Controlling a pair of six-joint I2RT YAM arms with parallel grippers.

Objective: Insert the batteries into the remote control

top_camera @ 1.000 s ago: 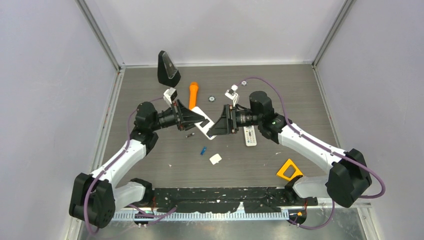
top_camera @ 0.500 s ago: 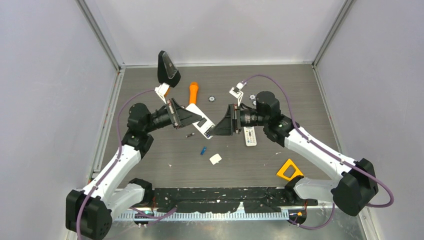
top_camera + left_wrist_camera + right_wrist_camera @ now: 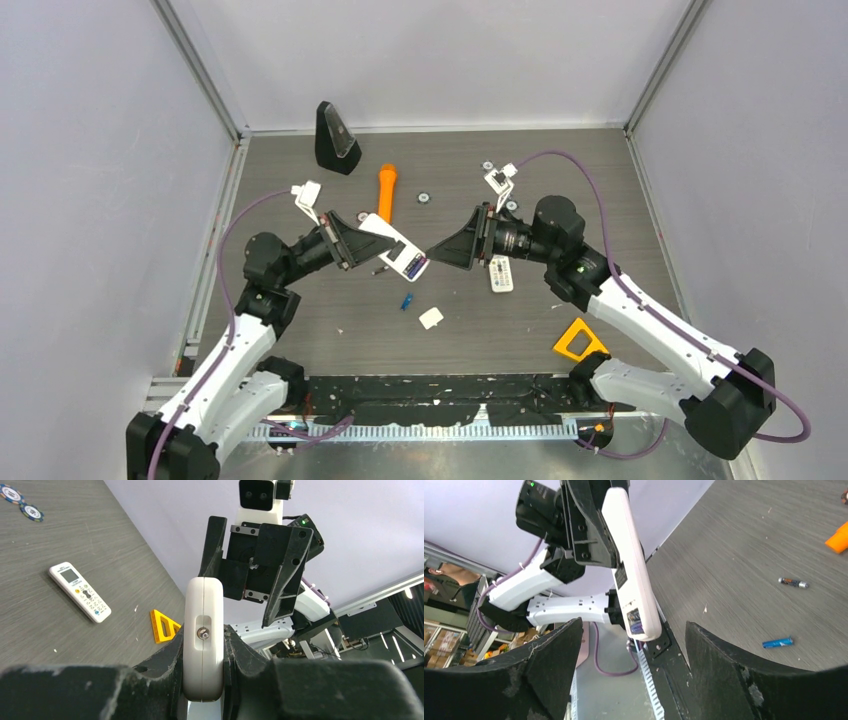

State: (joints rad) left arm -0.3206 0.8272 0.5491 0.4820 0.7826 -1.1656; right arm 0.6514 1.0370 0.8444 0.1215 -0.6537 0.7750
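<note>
The left hand (image 3: 370,240) grips the white remote (image 3: 400,256) aloft, facing the wide-open right hand (image 3: 436,252), while a blue battery (image 3: 407,300) and a dark battery (image 3: 380,270) lie on the desk (image 3: 300,310) below, near a second remote (image 3: 499,274).

The bench (image 3: 600,180) is dark grey with a wood grain. The held remote control (image 3: 395,250) is white, with a bluish-purple patch near its right end. The second remote (image 3: 500,275) is white with yellow and blue buttons. The blue battery (image 3: 407,300) lies near the dark battery (image 3: 380,270). The triangle (image 3: 578,340) is yellow, the torch (image 3: 385,192) is orange, and the chips (image 3: 11,493) are striped blue and white.
</note>
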